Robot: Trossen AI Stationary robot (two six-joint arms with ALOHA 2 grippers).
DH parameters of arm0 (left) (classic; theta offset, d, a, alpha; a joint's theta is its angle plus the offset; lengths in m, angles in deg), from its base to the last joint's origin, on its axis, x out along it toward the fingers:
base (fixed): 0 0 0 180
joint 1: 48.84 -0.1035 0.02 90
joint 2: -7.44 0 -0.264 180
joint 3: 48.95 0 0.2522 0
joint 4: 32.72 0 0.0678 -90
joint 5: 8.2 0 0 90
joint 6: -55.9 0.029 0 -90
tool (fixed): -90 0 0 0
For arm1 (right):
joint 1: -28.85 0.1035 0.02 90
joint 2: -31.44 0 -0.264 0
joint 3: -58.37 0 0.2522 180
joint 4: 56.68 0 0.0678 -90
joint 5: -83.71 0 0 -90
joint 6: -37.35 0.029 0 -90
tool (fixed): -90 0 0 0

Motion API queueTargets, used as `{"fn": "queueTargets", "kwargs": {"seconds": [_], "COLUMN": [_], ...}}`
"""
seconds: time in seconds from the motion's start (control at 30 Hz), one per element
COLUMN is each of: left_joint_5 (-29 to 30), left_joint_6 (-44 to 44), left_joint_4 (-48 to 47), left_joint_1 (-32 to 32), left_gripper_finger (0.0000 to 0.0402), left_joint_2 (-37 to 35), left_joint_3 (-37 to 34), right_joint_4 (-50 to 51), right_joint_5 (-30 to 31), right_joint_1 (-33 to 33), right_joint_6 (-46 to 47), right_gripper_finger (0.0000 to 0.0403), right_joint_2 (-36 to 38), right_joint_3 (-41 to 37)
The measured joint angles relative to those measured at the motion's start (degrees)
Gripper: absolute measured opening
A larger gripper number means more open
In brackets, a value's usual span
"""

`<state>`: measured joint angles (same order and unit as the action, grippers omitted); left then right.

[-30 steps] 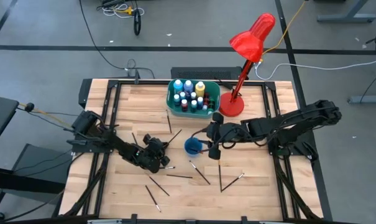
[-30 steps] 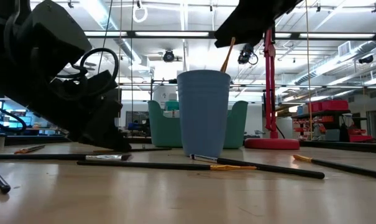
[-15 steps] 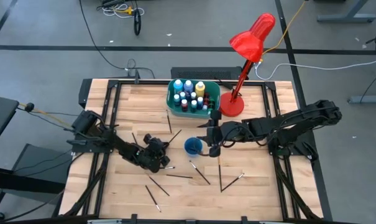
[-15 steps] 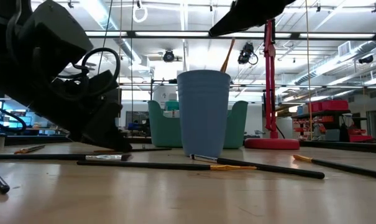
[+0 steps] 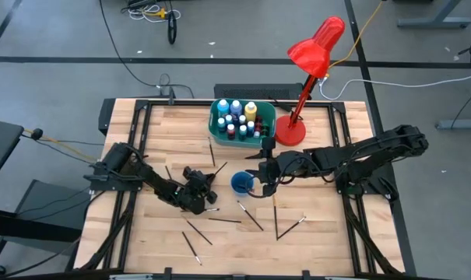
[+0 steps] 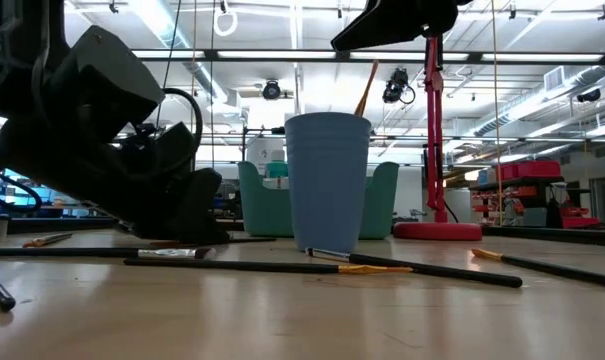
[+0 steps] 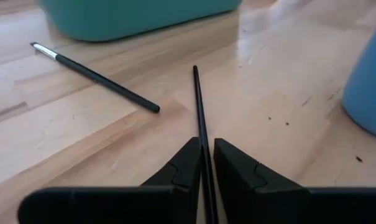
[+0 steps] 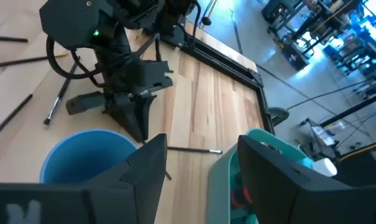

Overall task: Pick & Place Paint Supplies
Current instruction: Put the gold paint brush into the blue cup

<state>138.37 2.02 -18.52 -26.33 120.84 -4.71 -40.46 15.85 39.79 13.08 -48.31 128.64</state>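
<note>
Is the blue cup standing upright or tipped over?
Upright. The blue cup stands on its base on the table, mouth upward, with a paintbrush leaning out of it.

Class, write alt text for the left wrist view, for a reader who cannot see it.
The left gripper is closing on a thin black paintbrush lying on the pale wooden table. Another black paintbrush with a white tip lies beyond, near a teal plastic tub; a blue cup stands at the edge.
</note>
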Motion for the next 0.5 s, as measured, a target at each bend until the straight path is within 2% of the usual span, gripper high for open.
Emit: {"fn": "queueTargets", "kwargs": {"seconds": [0.2, 0.4, 0.5], "left_joint_5": [-0.1, -0.3, -3.3], "left_joint_6": [-0.9, 0.3, 4.5], "left_joint_4": [0.2, 1.2, 1.5], "left_joint_1": [0.6, 0.7, 0.7], "left_gripper_finger": [0.0017, 0.0016, 0.0015], "left_joint_2": [0.1, -0.1, -3.1], "left_joint_3": [0.0, -0.2, -0.2], "right_joint_4": [0.0, -0.1, -0.1], "right_joint_5": [3.1, 5.7, 5.6], "right_joint_1": [0.0, 0.0, 0.0], "right_joint_6": [-0.5, -0.4, -0.4], "right_gripper_finger": [0.0201, 0.0201, 0.0201], "right_joint_2": [0.0, 0.0, 0.0], "right_joint_3": [0.0, 0.0, 0.0]}}
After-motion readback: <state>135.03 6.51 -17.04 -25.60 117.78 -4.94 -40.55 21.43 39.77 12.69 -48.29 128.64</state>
